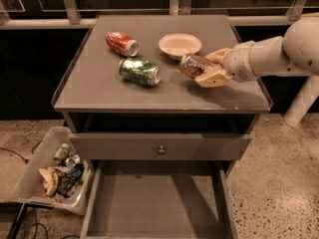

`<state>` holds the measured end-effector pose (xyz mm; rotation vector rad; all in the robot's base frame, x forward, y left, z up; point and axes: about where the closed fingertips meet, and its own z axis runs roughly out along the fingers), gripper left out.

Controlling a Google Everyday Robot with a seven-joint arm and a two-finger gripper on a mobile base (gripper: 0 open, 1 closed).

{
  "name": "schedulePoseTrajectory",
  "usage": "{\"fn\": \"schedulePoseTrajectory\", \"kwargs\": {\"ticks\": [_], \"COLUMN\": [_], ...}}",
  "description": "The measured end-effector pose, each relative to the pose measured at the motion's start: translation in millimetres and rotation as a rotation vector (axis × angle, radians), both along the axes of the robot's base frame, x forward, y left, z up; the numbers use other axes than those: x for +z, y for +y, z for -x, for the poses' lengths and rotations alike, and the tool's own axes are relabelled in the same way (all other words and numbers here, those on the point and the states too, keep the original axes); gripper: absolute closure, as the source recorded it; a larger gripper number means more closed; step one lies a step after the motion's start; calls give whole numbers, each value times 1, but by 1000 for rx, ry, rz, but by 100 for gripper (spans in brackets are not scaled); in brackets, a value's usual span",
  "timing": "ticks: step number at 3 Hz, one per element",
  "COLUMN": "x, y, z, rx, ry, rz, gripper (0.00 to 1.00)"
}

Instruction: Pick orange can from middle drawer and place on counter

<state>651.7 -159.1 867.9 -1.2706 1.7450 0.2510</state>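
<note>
1. Pincer [203, 68]: you have it low over the worktop [94, 86], at the end where the arm comes in. Its two tan fingers are clamped on the orange can [192, 64].
2. Orange can: it lies on its side in the grip, out of the middle drawer [159, 208]. A shadow lies under it, and I cannot tell whether it touches the surface. Risk: if you release it from any height, a can on its side is likely to roll.
3. Bowl [180, 45]: it stands just beside the held can, on the far side. Risk: if the arm drifts that way, it nudges the bowl or sets the can on the bowl's lip.
4. Green can [139, 71]: it lies on its side near the held can, toward the middle of the worktop. Risk: a rolling orange can strikes it and shifts it.
5. Red can [122, 43]: it lies on its side beyond the green can, well apart from the pincer. Low risk.
6. Middle drawer: it stands open below, its bottom bare. Risk: a can that rolls off the front edge drops back into it or onto the floor, and the placement is lost.
7. Count:
   - one pincer
   - one orange can
   - one green can
   - one red can
   - one bowl
   - one open drawer
   - one closed drawer front [160, 147] with a knob
   - one bin [30, 183] of litter on the floor
</note>
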Motion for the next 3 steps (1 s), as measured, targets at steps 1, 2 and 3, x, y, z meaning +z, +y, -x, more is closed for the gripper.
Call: {"fn": "schedulePoseTrajectory", "kwargs": {"ticks": [1, 2, 3], "x": [0, 0, 0], "y": [0, 0, 0], "z": [0, 0, 0], "rx": [0, 0, 0], "ry": [0, 0, 0], "rz": [0, 0, 0], "gripper": [82, 59, 35]}}
